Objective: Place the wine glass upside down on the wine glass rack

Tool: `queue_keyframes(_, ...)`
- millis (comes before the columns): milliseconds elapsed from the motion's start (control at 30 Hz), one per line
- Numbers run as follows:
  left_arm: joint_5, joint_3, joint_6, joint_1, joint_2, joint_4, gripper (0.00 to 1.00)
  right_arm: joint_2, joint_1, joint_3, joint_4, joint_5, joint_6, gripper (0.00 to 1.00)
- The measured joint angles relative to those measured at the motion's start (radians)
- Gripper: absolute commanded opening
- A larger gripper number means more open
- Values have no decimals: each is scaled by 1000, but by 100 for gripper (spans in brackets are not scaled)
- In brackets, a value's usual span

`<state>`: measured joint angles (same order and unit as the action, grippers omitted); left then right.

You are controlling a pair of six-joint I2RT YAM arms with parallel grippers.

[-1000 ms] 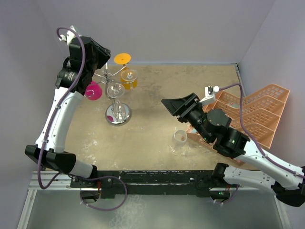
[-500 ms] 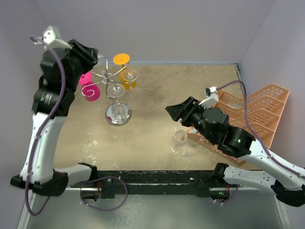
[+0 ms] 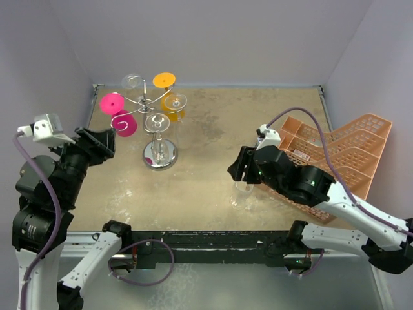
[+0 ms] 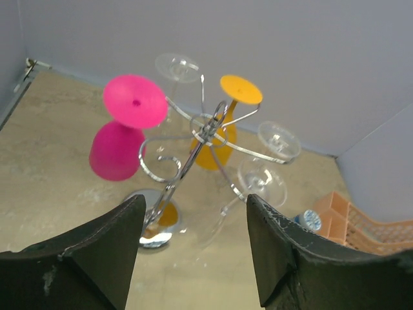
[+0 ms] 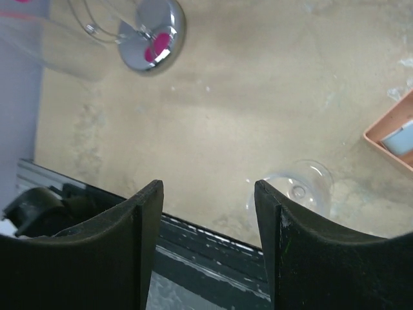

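The chrome wine glass rack point(image 3: 159, 132) stands at the far left on its round mirror base. A pink glass point(image 3: 123, 122), an orange glass point(image 3: 175, 107) and clear glasses hang upside down from it. It also shows in the left wrist view point(image 4: 193, 139), with the pink glass point(image 4: 116, 150) on its left arm. A clear wine glass point(image 3: 242, 194) stands upright on the table, partly under my right arm. My left gripper point(image 3: 100, 143) is open and empty, left of the rack and apart from it. My right gripper point(image 5: 208, 219) is open and empty, with the clear glass point(image 5: 293, 192) just outside its right finger.
A peach plastic crate point(image 3: 339, 155) lies at the right, its corner showing in the right wrist view point(image 5: 392, 137). Walls close in the left, far and right sides. The black rail point(image 3: 206, 242) runs along the near edge.
My left arm has pulled back from the rack toward the near left, leaving the pink glass hanging there. My right gripper has swung down and nearer, over the clear glass.
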<state>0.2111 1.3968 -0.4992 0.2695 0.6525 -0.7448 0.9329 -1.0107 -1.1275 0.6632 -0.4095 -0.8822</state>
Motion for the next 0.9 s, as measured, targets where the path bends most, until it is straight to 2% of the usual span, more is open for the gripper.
queue_keyframes(200, 45, -95, 13, 0, -96, -89, 60, 72, 0, 41, 71, 36, 6, 51)
queue_keyframes(333, 79, -145, -5, 0, -173, -98, 59, 90, 0, 57, 97, 48, 10, 50)
queue_keyframes(600, 87, -163, -36, 0, -193, -89, 59, 94, 0, 99, 85, 62, 10, 40)
queue_keyframes(800, 60, -164, -40, 0, -193, -74, 59, 110, 0, 155, 47, 63, -19, 23)
queue_keyframes(900, 35, -163, -40, 0, -193, -59, 59, 111, 0, 171, 24, 63, -34, 11)
